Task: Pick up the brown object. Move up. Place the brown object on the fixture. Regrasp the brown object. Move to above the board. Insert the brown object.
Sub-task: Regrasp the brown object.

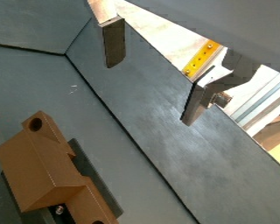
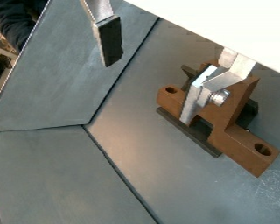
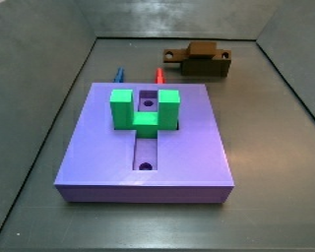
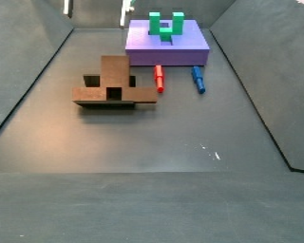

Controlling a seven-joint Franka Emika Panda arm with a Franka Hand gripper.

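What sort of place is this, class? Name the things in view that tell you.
Probably a robot test cell for assembly practice: a grey walled floor, a purple board bearing a green U-shaped block, and a brown object. The gripper hangs above the floor, jaws open and empty.

Even soft overhead light, faint floor glare, slightly blurry, gripper [image 1: 154, 83] sharp

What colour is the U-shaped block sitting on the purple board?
Green. The U-shaped block shows best in a side view, on the board; the gripper hangs open, empty.
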